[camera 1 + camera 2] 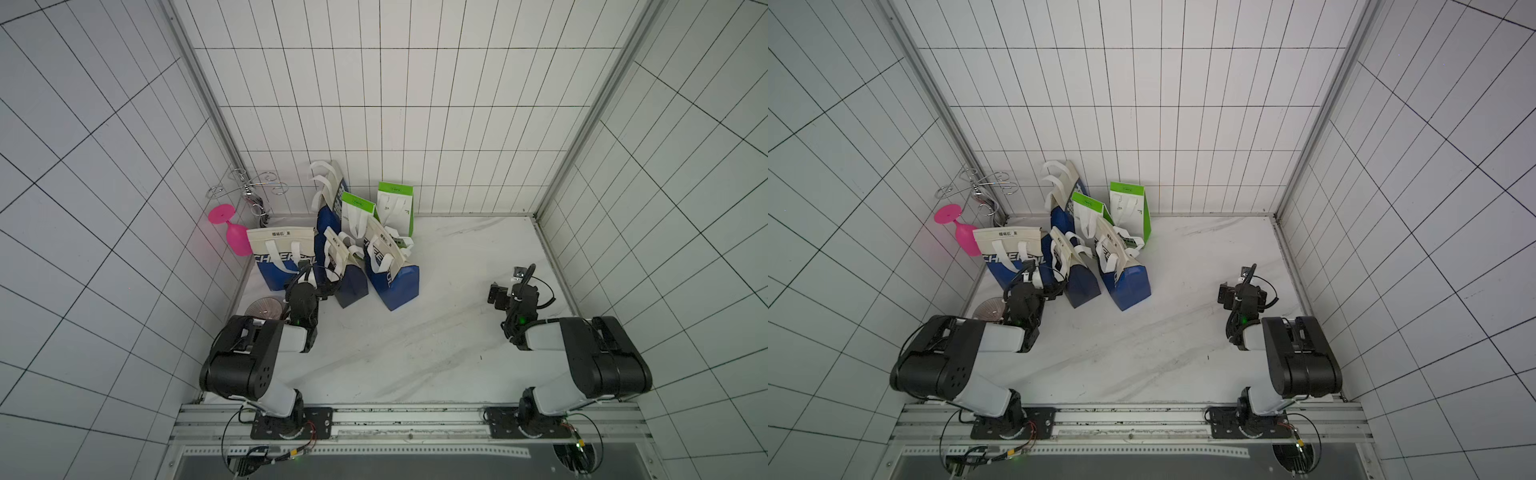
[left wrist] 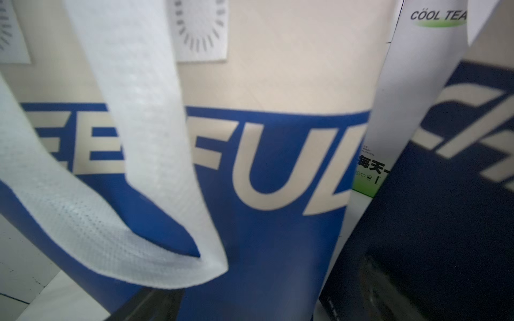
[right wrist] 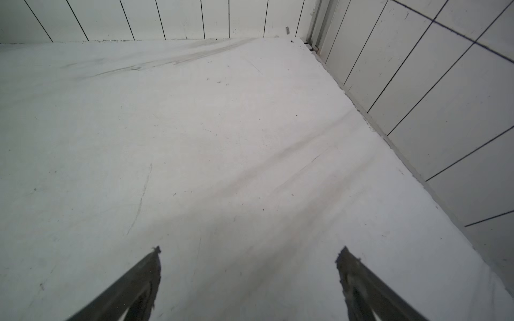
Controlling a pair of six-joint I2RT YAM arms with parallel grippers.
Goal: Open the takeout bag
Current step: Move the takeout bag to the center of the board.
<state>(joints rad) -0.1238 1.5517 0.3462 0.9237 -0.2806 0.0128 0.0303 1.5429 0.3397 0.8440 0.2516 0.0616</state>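
Observation:
Several takeout bags crowd the back left. The leftmost one (image 1: 282, 259) (image 1: 1011, 257) is cream above and blue below, with white handles. My left gripper (image 1: 322, 286) (image 1: 1054, 289) sits low at its right front corner, next to a navy bag (image 1: 351, 284). In the left wrist view the blue bag (image 2: 267, 172) fills the frame, and its white handle loop (image 2: 155, 194) hangs just above one finger. The left gripper (image 2: 267, 286) is open, jaws wide, holding nothing. My right gripper (image 1: 515, 286) (image 1: 1244, 291) (image 3: 250, 250) is open over bare table, far from the bags.
Two green-and-white bags (image 1: 395, 208) (image 1: 357, 210) and more blue bags (image 1: 392, 274) stand behind. A pink goblet (image 1: 232, 232) and a wire rack (image 1: 249, 191) are in the back left corner. A clear dish (image 1: 264, 309) lies by my left arm. Tiled walls enclose the table.

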